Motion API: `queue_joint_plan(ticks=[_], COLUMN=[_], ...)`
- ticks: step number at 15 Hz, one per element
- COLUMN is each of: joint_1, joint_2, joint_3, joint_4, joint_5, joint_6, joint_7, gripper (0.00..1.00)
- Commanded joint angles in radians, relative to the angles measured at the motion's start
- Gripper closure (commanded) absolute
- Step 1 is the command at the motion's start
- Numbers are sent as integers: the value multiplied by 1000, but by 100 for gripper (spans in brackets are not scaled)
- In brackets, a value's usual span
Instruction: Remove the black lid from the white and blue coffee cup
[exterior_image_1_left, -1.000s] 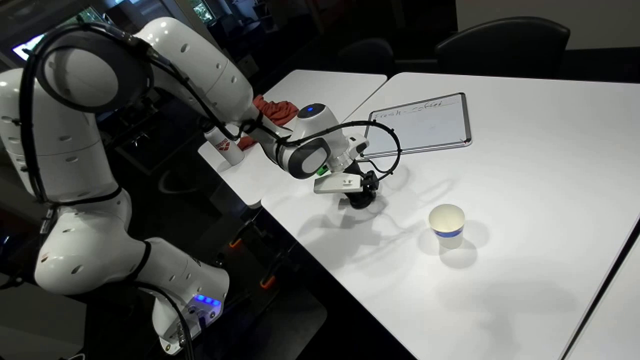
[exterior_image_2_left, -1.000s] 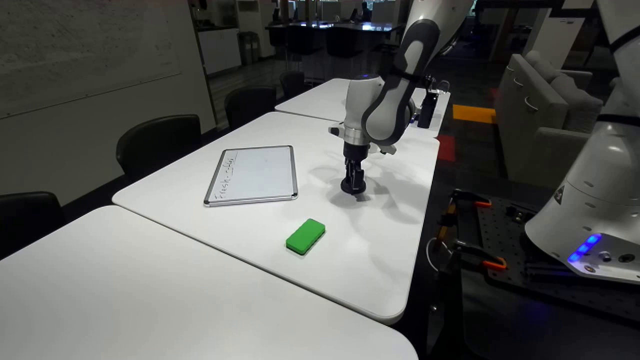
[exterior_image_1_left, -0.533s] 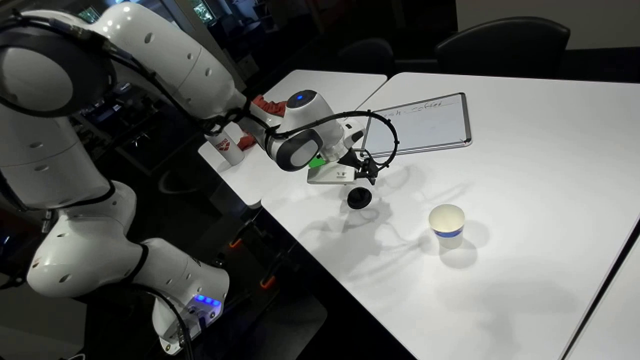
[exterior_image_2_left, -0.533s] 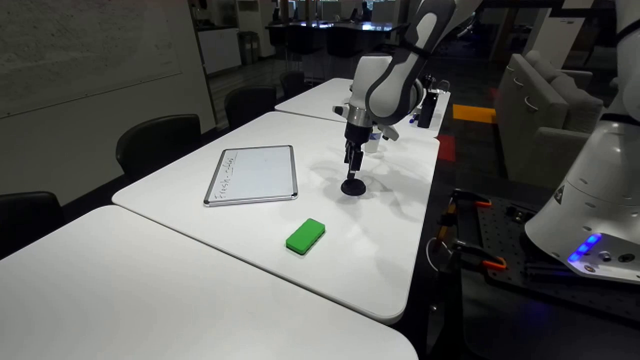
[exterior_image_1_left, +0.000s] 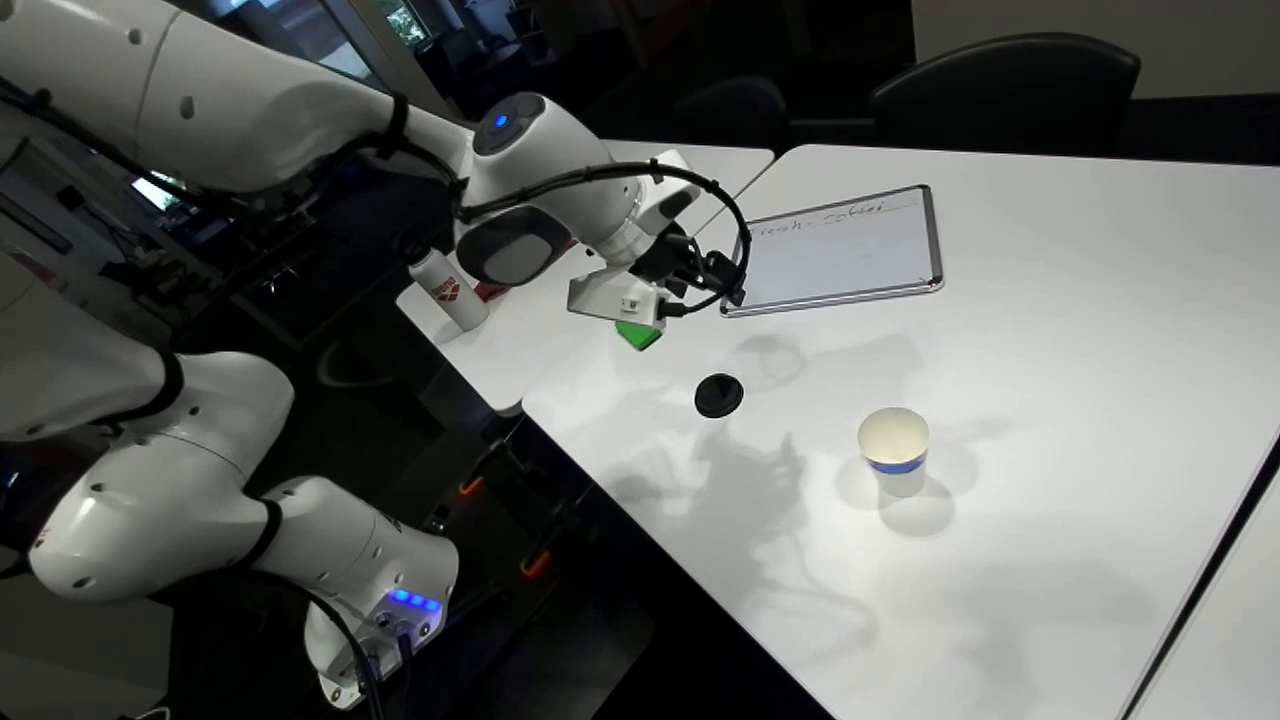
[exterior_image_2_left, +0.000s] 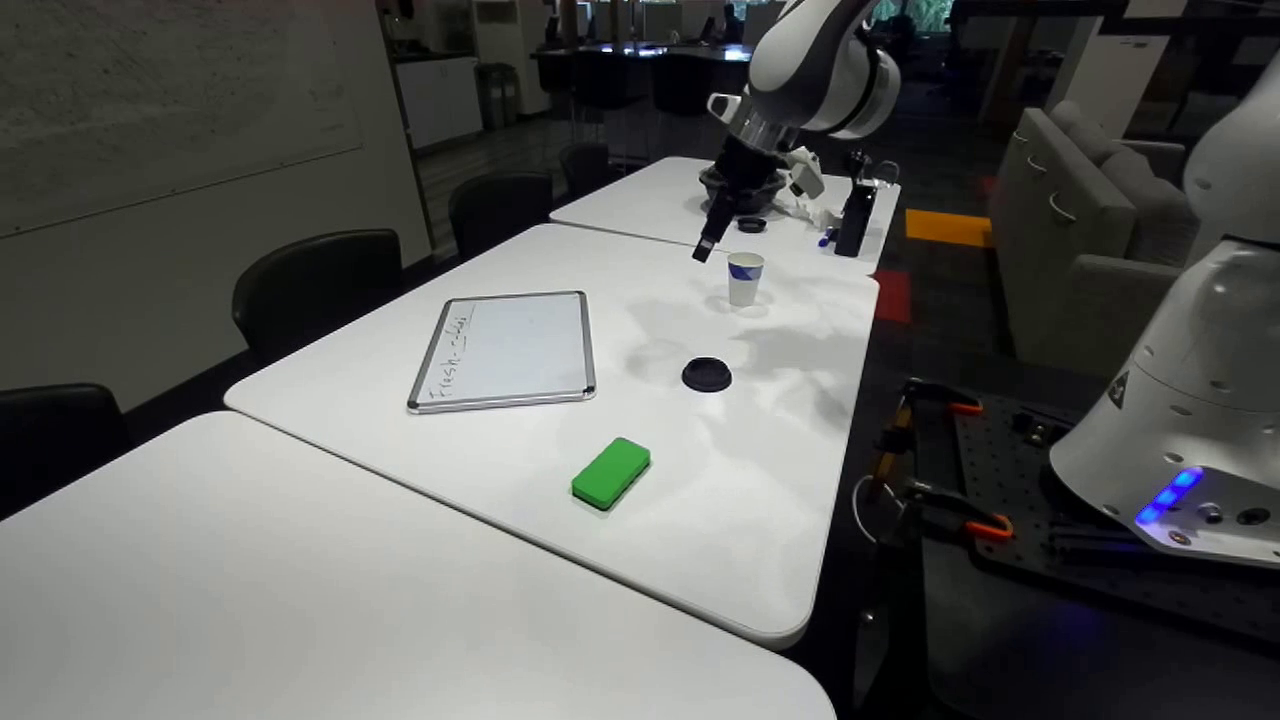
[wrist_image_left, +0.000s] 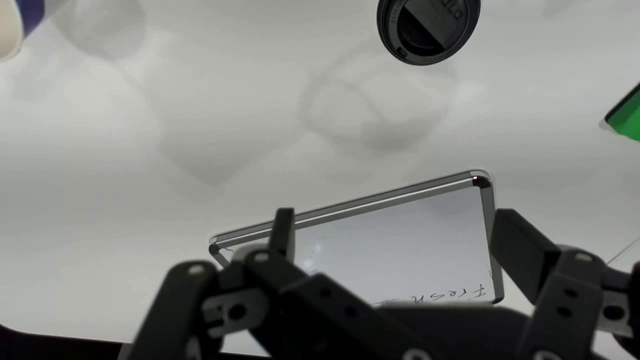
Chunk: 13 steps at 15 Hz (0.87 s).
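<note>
The black lid (exterior_image_1_left: 719, 396) lies flat on the white table, apart from the cup; it also shows in an exterior view (exterior_image_2_left: 707, 375) and at the top of the wrist view (wrist_image_left: 432, 30). The white and blue coffee cup (exterior_image_1_left: 895, 445) stands upright and uncovered, its pale inside visible. The cup also shows in an exterior view (exterior_image_2_left: 744, 280) and is cut off at the upper left of the wrist view (wrist_image_left: 11, 27). My gripper (wrist_image_left: 395, 230) is open and empty, raised above the table and tilted toward the whiteboard side; it shows in both exterior views (exterior_image_1_left: 722, 285) (exterior_image_2_left: 704, 248).
A framed whiteboard (exterior_image_1_left: 840, 250) with handwriting lies on the table beyond the lid. A green block (exterior_image_2_left: 612, 473) lies near the lid. A white bottle (exterior_image_1_left: 450, 290) stands at the table's edge. A dark bowl (exterior_image_2_left: 770, 190) and a black holder (exterior_image_2_left: 855, 220) stand on the far table.
My gripper has risen off the lid and moved back and up, tilting outward. The lid stays on the table where it was. The cup has not moved.
</note>
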Motion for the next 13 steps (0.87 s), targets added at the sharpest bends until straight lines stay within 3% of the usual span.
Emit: queue_joint_plan(ticks=[1, 10, 11, 13], joint_1=[-40, -31, -26, -26], joint_2=[-131, -229, -169, -180], joint_3=[35, -15, -13, -19], joint_4=[-34, -60, -27, -34], joint_5=[113, 110, 103, 103], joint_6=[-57, -84, -58, -58], joint_7=[-41, 7, -16, -15], gripper=[0, 0, 0, 0])
